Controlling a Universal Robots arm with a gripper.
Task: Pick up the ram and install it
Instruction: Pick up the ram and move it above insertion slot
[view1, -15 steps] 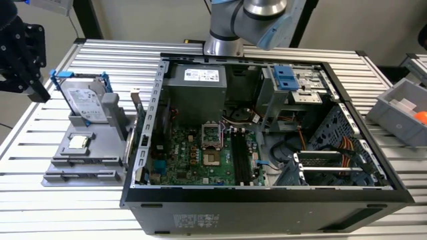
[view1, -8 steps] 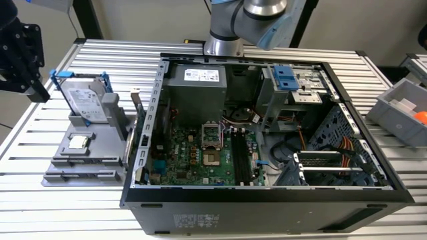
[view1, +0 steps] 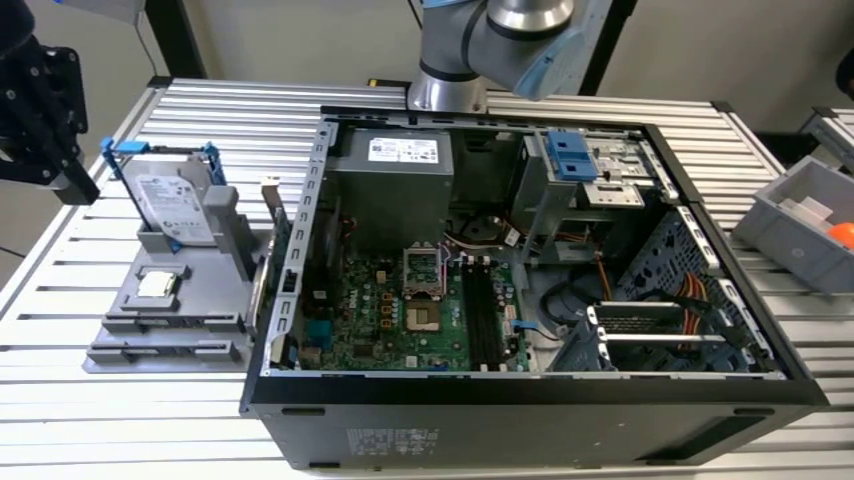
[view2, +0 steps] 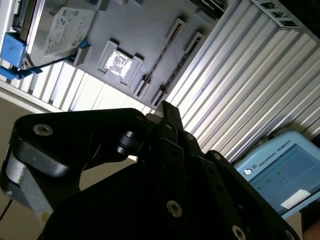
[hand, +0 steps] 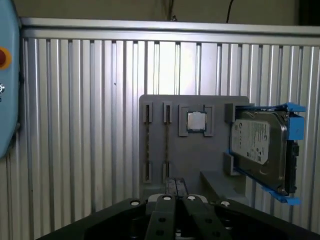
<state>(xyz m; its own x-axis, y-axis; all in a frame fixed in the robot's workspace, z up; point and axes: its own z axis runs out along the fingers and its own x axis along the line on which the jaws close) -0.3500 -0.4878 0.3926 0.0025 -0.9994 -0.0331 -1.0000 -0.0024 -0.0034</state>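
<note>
- Two ram sticks stand edge-on, side by side, in the narrow slots of a grey holder on the ribbed metal table
- A square processor chip sits in its own pocket just beside the sticks
- The gripper hangs over the table by the holder's edge, fingers pressed together with nothing between them, apart from the sticks
- A hard drive in a blue frame rests on the same holder, beyond the chip; its white label carries print too fine to make out
- In the exterior view the holder lies at the exterior view's left of an open computer case
- Inside the case are a green motherboard with long black slots and a grey power supply bearing a white label (a smaller sticker sits on the case's outer wall)
- A light-blue control panel with white lettering and a lit screen lies on the table
- A grey bin stands at the exterior view's right
</note>
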